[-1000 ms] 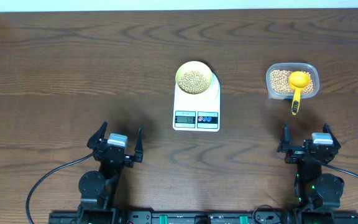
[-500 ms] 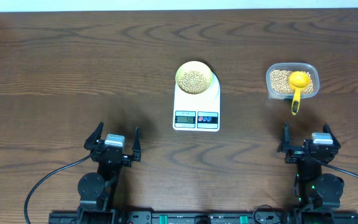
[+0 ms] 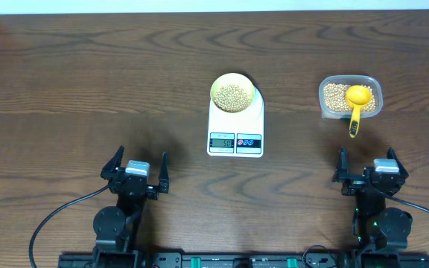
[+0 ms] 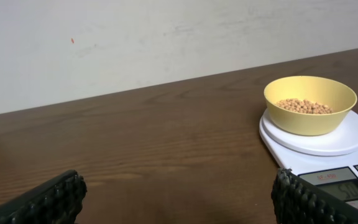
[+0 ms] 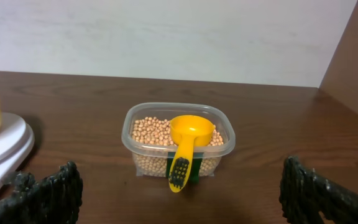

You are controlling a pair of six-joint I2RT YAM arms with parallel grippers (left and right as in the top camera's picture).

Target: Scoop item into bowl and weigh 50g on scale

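Tan beans (image 3: 234, 95) lie in your bowl (image 4: 309, 122) on the scale (image 3: 235, 126); you can't read its display (image 3: 223, 142), digits too small. Left fingers (image 4: 42, 204) and right fingers (image 5: 42, 196) stand apart, empty, mostly cropped in wrist views.

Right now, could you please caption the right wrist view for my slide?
Yellow scoop resting in a clear tub of beans on the wooden table, framed by open fingers.

Dark digits in the display (image 4: 344, 190) of the scale (image 3: 235, 125), too blurred to read with certainty. Tiny red print just above, illegible as well.
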